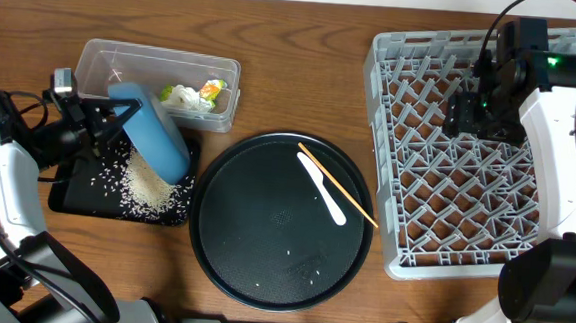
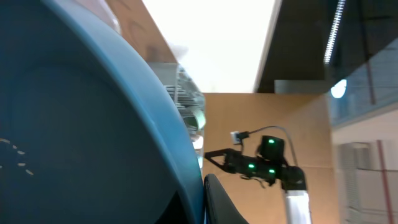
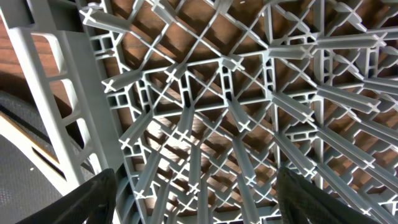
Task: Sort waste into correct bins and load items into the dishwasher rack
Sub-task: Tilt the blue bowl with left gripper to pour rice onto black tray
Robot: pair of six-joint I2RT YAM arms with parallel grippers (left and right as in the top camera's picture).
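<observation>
Left pincer is clamping fully shut on the far-left rim of the dark blue plate, holding it steeply tilted at the left of the table. The plate's edge-on line is running from far-left to near-right, and its lower rim is hanging over the rice heap on the shallow black tray. Just beyond, the clear tub is holding the tissue and wrapper. The dishwasher rack is lying well to the right of the plate, across the round black tray carrying the knife and chopstick. Right pincer is hovering wide open and empty over the rack. It is judged the nearer arm to the rack, though the left arm has the plate.
</observation>
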